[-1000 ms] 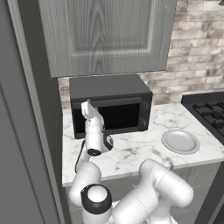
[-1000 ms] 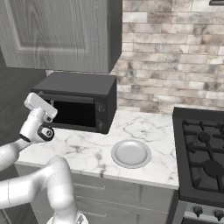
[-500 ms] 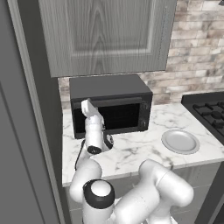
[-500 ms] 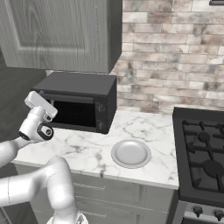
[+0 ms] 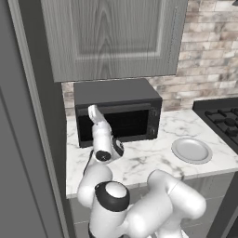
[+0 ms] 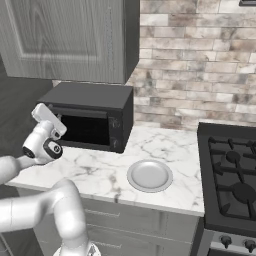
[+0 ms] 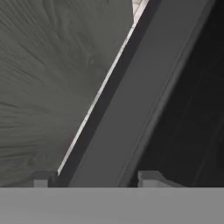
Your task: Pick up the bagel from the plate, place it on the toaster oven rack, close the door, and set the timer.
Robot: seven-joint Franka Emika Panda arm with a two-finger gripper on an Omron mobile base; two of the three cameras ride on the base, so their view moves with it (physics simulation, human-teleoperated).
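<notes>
The black toaster oven (image 5: 116,100) stands on the counter with its door (image 5: 118,124) upright against the front. My gripper (image 5: 94,109) is at the door's upper left corner. In the hand view, a dark bar along the door's top edge (image 7: 127,100) runs between my fingertips (image 7: 43,179), with only narrow gaps, so the gripper (image 7: 96,180) is open astride it. The light-grey plate (image 5: 191,150) lies bare on the counter to the right of the oven. The bagel and the toaster oven rack are hidden from view.
A grey wall cabinet (image 5: 111,37) hangs just above the oven. A tall dark panel (image 5: 28,139) closes off the left side. A gas hob (image 6: 232,175) sits to the right of the plate (image 6: 149,175). Marble counter (image 6: 95,170) lies in front of the oven.
The hand stays at the door's upper left corner. The arm has shifted only slightly. The plate and oven are unmoved.
</notes>
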